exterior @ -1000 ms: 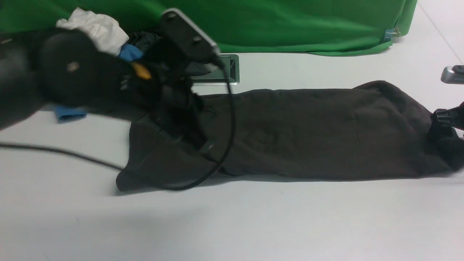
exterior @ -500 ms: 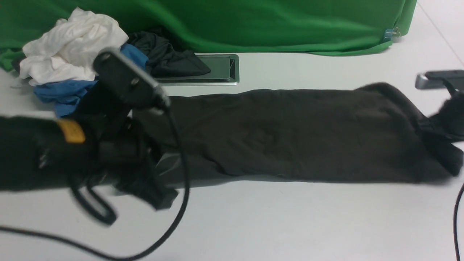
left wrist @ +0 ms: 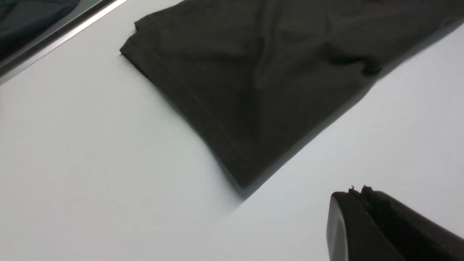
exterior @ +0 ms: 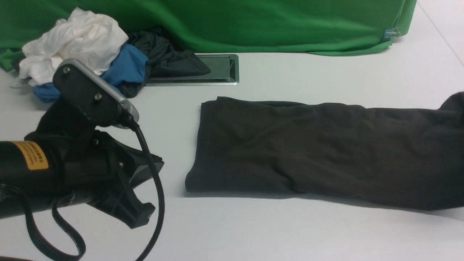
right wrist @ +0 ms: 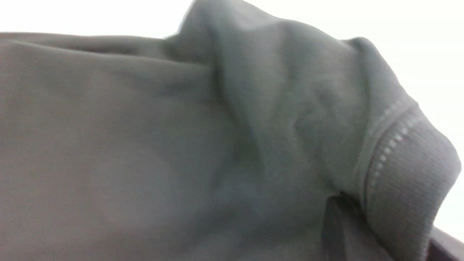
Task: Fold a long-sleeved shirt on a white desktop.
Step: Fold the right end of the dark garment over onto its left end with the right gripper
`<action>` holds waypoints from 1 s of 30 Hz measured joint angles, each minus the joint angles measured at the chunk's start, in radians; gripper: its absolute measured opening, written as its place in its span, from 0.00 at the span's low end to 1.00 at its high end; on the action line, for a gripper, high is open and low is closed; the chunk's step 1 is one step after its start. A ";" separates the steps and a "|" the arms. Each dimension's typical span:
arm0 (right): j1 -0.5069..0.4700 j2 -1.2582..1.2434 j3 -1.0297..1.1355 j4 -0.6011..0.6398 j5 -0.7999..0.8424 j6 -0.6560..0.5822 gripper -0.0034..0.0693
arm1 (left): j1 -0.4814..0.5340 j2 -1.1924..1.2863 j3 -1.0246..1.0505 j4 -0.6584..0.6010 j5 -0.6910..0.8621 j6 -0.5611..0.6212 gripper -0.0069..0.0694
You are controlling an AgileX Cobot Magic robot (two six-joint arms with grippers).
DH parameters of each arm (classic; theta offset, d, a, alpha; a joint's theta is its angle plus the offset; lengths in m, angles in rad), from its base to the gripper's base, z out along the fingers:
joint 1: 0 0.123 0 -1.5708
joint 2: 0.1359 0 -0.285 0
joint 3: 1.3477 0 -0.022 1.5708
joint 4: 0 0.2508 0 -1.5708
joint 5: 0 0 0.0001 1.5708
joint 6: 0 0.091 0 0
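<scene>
On the white desktop (exterior: 275, 232) the long-sleeved shirt (exterior: 319, 152) now lies as a long band, shifted rightward since a second ago. Left gripper (exterior: 145, 188) has let go and pulled clear, fingers clenched empty. Right gripper off front view (wrist camera shows bunched ribbed hem); grasp unconfirmed. Likely lifting the shirt's end for the crosswise fold.

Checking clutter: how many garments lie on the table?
4: folded dark long-sleeved shirt centre-right; crumpled white garment, blue garment, black garment piled back-left. More may be hidden.
</scene>
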 joint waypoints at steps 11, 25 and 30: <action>0.258 -0.070 0.000 0.453 -0.084 -0.161 0.18 | 0.000 0.000 0.002 0.000 -0.007 -0.007 0.12; 0.646 0.221 -0.270 0.651 -0.139 -0.230 0.18 | 0.000 0.000 0.003 0.021 -0.005 -0.007 0.12; 0.709 0.307 -0.338 0.653 -0.135 -0.222 0.18 | 0.000 0.000 0.003 0.037 0.004 -0.007 0.12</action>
